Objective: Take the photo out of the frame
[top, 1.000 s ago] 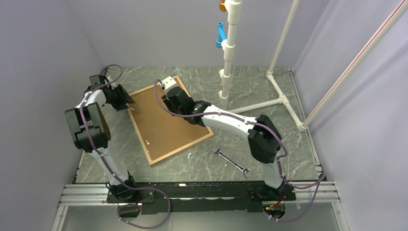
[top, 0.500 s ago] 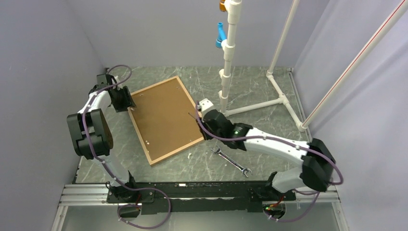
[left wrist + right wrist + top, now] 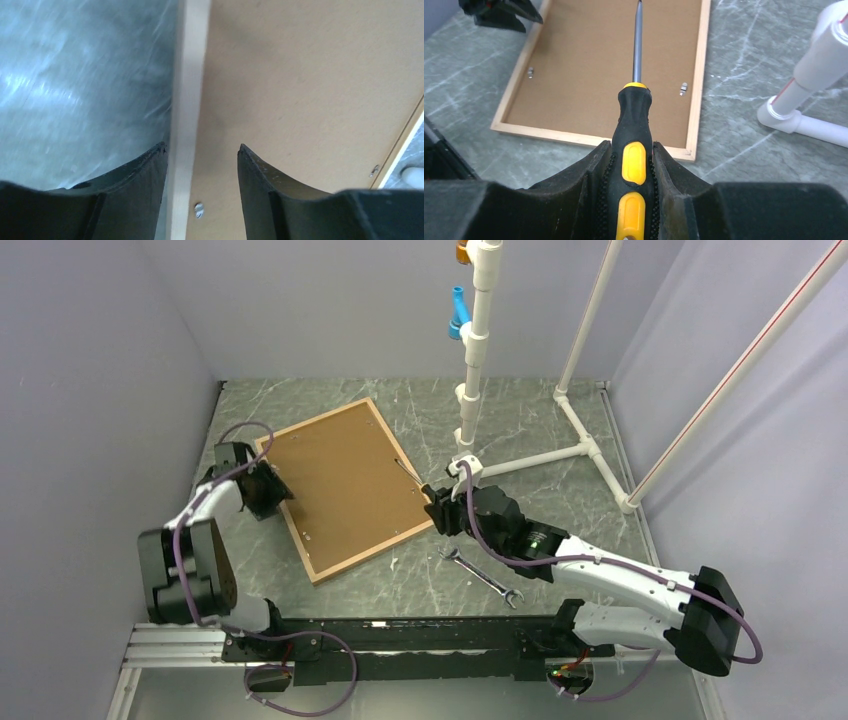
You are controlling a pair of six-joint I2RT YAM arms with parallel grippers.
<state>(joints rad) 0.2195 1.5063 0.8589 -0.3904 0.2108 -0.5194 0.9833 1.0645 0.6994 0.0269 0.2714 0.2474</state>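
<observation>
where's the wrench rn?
Top view: wrench lies on the table, right of centre, just off the frame's near-right corner, toward the arm bases.

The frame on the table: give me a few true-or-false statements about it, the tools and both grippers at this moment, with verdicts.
1. The frame lies with its brown backing board facing up. True.
2. The right gripper holds a wrench. False: it is shut on a yellow-and-black screwdriver; the wrench lies on the table, near the frame's corner.
3. The left gripper is open, with one of the frame's wooden strips showing between its fingers. True.
4. The photo lies on the table beside the frame. False: no photo is in view, and the backing board sits in the frame.
</observation>
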